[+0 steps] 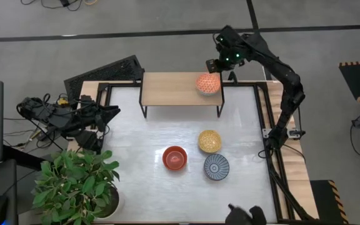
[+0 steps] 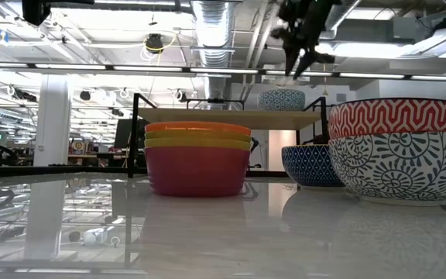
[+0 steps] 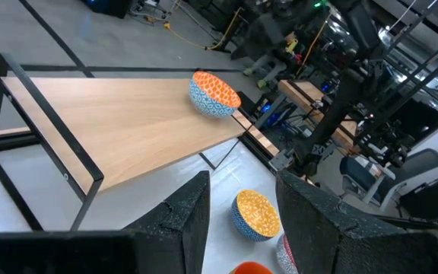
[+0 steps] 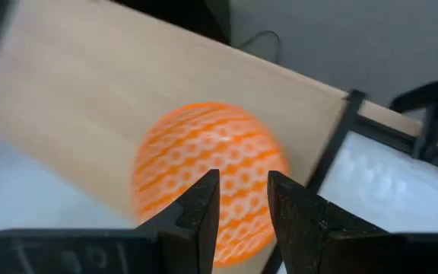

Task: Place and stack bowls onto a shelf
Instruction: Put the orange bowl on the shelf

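A low wooden shelf (image 1: 174, 87) runs lengthwise left to right across the table's far edge. At its right end an orange-patterned bowl (image 1: 209, 84) sits upright, mouth up, blue outside. The right gripper (image 1: 220, 62) hangs just above it, jaws slightly spread, holding nothing. Red (image 1: 175, 158), yellow (image 1: 209, 141) and blue-grey (image 1: 216, 167) bowls sit on the table. The left gripper (image 3: 242, 213) waits at the table's left, jaws spread.

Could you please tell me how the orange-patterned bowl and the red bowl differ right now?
The orange-patterned bowl sits on the shelf near its right end; the red bowl sits on the white table. The orange-patterned bowl stands alone, while the low view shows the red bowl as the top of a stack. The first is patterned inside, the second plain. Both are small, round and upright.
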`<state>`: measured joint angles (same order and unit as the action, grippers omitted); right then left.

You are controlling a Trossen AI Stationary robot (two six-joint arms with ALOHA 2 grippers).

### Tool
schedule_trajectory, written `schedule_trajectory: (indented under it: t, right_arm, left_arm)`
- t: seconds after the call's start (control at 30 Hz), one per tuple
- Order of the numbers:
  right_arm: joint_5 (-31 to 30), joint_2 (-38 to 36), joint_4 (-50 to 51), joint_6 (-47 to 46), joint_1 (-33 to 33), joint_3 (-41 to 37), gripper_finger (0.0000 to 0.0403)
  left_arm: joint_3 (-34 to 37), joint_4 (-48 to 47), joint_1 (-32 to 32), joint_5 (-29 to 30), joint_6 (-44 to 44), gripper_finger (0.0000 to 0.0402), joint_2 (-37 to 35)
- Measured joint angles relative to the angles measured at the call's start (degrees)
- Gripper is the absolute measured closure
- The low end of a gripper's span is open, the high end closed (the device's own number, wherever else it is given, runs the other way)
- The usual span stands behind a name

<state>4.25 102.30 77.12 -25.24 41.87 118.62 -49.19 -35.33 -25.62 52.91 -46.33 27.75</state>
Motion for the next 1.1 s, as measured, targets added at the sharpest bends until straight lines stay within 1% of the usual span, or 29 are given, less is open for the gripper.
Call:
schedule_trajectory:
  t: [0.1,0.17,0.33,0.43,0.53,0.63,0.7,0.8,0.97,1.1]
  right_arm:
    - [0.0,-0.1,2.7,0.3,-4.3,3.8,0.0263]
    - [0.0,-0.1,3.3,0.4,-8.3,4.7,0.0263]
    - [-0.7,0.0,3.2,1.1,-21.1,4.8,0.0262]
    - [-6.7,0.8,0.9,1.9,-30.2,4.3,0.0262]
    - [-13.1,1.4,-3.2,2.8,-38.2,1.7,0.0262]
    - [-18.3,2.3,-9.1,3.5,-44.1,-1.1,0.0262]
    - [-18.3,3.7,-9.7,4.2,-46.0,-2.4,0.0262]
    - [-15.3,7.5,-10.6,5.9,-47.4,-2.6,0.0262]
    - [-9.9,14.1,-11.8,7.8,-47.9,-2.6,0.0262]
    - [-6.8,19.2,-13.4,9.0,-47.8,-2.6,0.0262]
  left_arm:
    - [0.0,0.0,0.0,0.0,0.0,0.0266,0.0]
    - [0.0,0.0,0.0,0.0,0.0,0.0266,0.0]
    - [0.0,0.0,0.0,0.0,-0.1,0.0266,0.0]
    - [0.0,0.0,0.0,0.0,-0.3,0.0266,0.0]
    - [0.0,0.0,0.0,0.0,-0.3,0.0266,0.0]
    - [0.0,0.0,0.0,0.0,-0.4,0.0266,0.0]
    - [0.0,0.0,0.0,0.0,-0.4,0.0266,0.0]
    - [0.0,0.0,0.0,0.0,-0.4,0.0266,0.0]
    - [0.0,-0.3,0.0,0.0,-0.5,0.0266,0.0]
    - [0.0,-0.3,0.0,0.0,-0.5,0.0266,0.0]
